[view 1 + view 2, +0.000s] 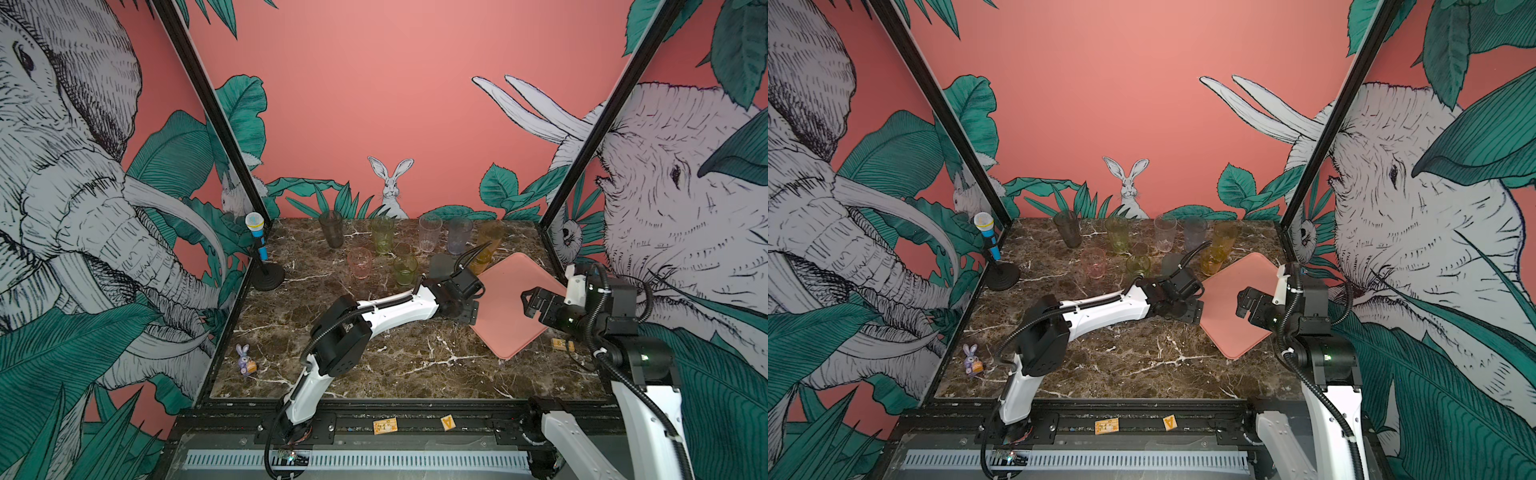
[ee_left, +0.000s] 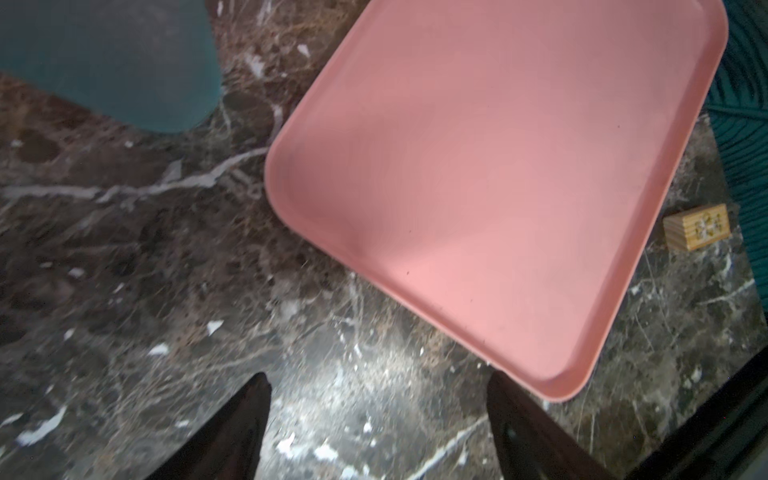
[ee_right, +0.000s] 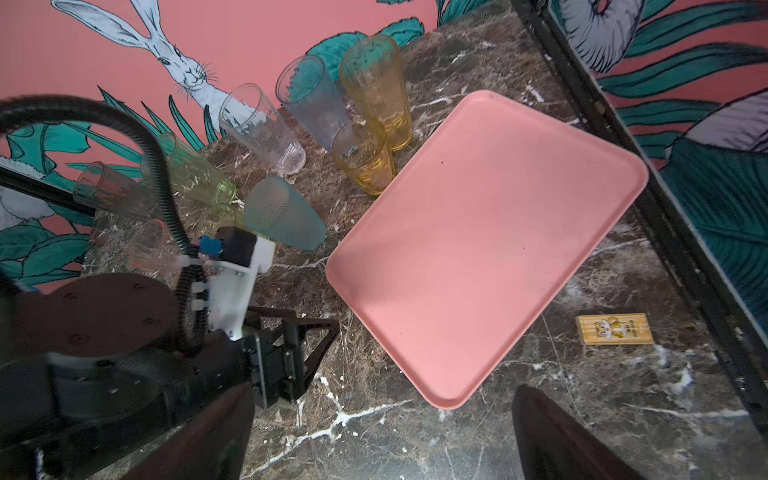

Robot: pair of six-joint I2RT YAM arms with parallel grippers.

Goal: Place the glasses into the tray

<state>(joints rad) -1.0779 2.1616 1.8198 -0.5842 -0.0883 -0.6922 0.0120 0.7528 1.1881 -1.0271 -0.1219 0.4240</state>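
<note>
Jaws apart and empty, the left gripper [image 2: 378, 386] hangs at the near left edge of the salmon-pink tray [image 1: 513, 328]. The upright teal-grey tumbler [image 1: 441, 266] stands just beyond it on the marble table [image 1: 395, 365], closer to this arm than to the right gripper [image 1: 528, 302], which is also spread wide, over the bare tray.

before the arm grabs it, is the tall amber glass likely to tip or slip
Probably tippy: the tall amber glass narrows toward its base. Its smooth, see-through wall looks thin, so it is likely light and somewhat slippery. A push could knock it into the short amber glass close beside it.
</note>
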